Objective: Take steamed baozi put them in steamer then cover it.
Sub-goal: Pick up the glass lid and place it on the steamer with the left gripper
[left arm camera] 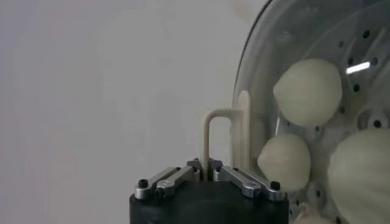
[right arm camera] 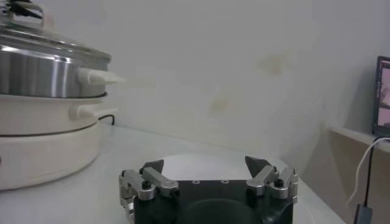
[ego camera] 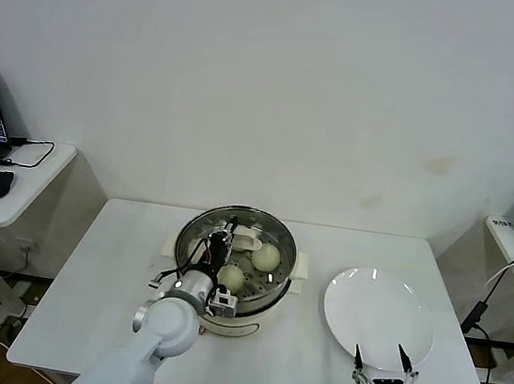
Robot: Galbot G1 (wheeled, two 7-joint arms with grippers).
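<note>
**A:** Where do you stand with the steamer (ego camera: 233, 263)?

**B:** You have it at the middle of the tabletop (ego camera: 115, 259), round pot upright on its cream base, opening facing up, side handle pointing toward the plate (ego camera: 378, 317). The glass lid (left arm camera: 256, 79) sits on the pot, and your left tool (ego camera: 223, 244) is above it, clenched on the lid's cream handle (left arm camera: 210, 137), which stands up from the lid.

**A:** How many baozi can you count?

**B:** In the head view, two: one (ego camera: 265, 257) on the plate side, one (ego camera: 231, 277) nearer you. Through the glass in the left wrist view you see three clearly (left arm camera: 308, 91), (left arm camera: 285, 161), (left arm camera: 362, 176), with an edge of a possible fourth at the frame's border; you cannot be sure of it. All lie on the perforated tray inside.

**A:** And your right tool (ego camera: 385, 375)?

**B:** It hangs at the near edge of the one plate, fingers spread, gripping nothing.
</note>
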